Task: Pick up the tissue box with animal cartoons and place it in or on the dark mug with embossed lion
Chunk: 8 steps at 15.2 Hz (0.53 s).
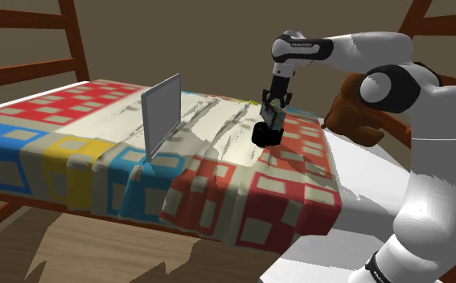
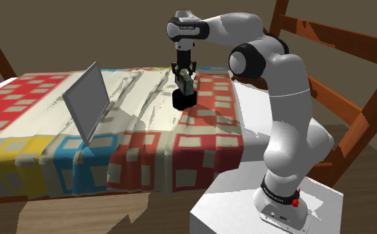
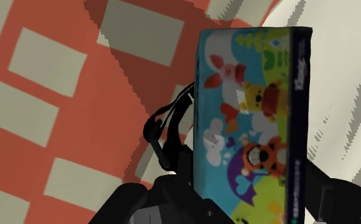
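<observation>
The tissue box (image 3: 249, 121) is bright blue with cartoon animals and stands on end between my fingers. My gripper (image 3: 246, 197) is shut on it. In the shoulder view the gripper (image 1: 273, 111) hangs straight down, holding the box (image 1: 275, 117) just over the black mug (image 1: 266, 134) on the bed. The second exterior view shows the same stack: gripper (image 2: 185, 80), box (image 2: 187, 85), mug (image 2: 183, 100) directly beneath. Beside the box in the wrist view, part of the mug's dark rim and handle (image 3: 166, 137) shows; its inside is hidden by the box.
The bed carries a patchwork quilt (image 1: 242, 185) of red, blue, yellow and cream squares. A grey flat panel (image 1: 161, 114) stands upright towards the shoulder view's left. A brown soft object (image 1: 348, 112) lies behind the arm. Wooden frame rails (image 2: 326, 40) rise around the bed.
</observation>
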Each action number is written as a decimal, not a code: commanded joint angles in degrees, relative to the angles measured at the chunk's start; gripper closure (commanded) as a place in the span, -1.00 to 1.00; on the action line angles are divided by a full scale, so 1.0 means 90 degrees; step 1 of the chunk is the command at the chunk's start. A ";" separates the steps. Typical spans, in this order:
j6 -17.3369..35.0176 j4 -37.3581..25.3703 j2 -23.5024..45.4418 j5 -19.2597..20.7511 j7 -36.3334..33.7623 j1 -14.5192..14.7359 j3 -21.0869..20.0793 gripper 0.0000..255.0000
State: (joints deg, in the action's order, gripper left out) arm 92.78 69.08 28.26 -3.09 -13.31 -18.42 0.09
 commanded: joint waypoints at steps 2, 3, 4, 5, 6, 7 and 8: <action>0.0253 0.0256 -0.0008 -0.0002 0.0019 -0.0003 0.0002 1.00; 0.0341 0.0350 -0.0014 -0.0002 0.0023 -0.0002 0.0002 1.00; 0.0393 0.0404 -0.0016 -0.0003 0.0025 -0.0002 0.0002 1.00; 0.0393 0.0405 -0.0016 -0.0003 0.0025 -0.0002 0.0002 1.00; 0.0393 0.0404 -0.0016 -0.0003 0.0025 -0.0002 0.0002 1.00; 0.0393 0.0404 -0.0016 -0.0003 0.0025 -0.0002 0.0002 1.00; 0.0393 0.0404 -0.0016 -0.0003 0.0025 -0.0002 0.0002 1.00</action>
State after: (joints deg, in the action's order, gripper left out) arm 96.35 72.58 27.94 -3.09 -13.07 -18.47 0.15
